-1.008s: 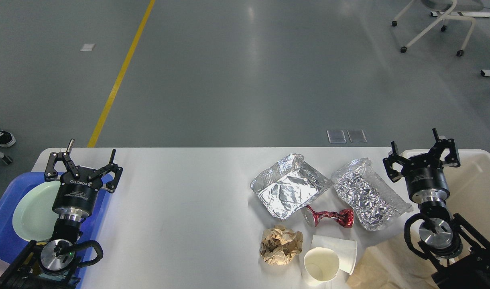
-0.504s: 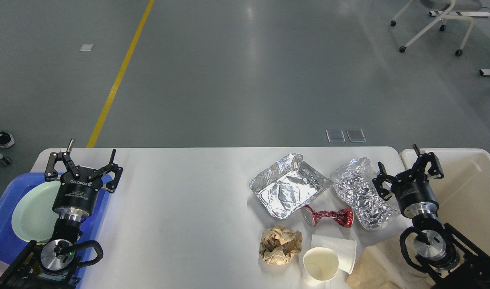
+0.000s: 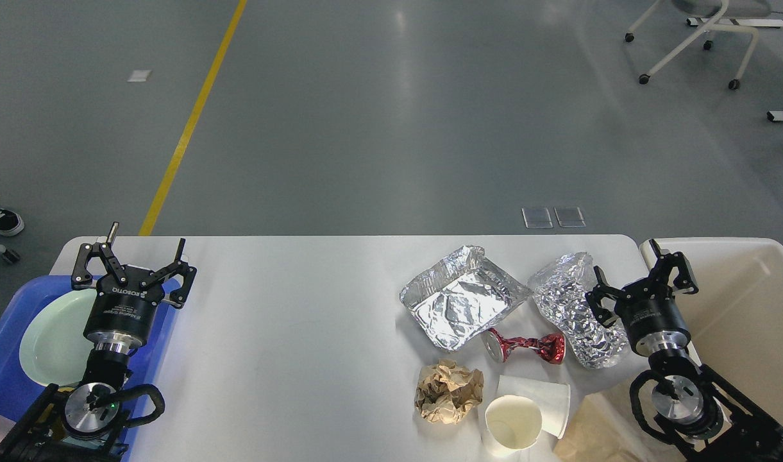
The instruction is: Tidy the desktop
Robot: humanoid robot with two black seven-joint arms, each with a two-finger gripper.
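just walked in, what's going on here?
A two-armed robot is clearing rubbish off the desktop. Its right pincer is open, at the right edge of the crumpled foil bag, beside the cream bin, holding nothing. The left pincer hangs open over the blue tray with its plate. The foil tray, crushed red can, paper wad and paper cups lie untouched.

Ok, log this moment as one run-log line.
left gripper: open, over tray edge | right gripper: open, by foil wad | desktop: foil pan, can, paper ball, cups
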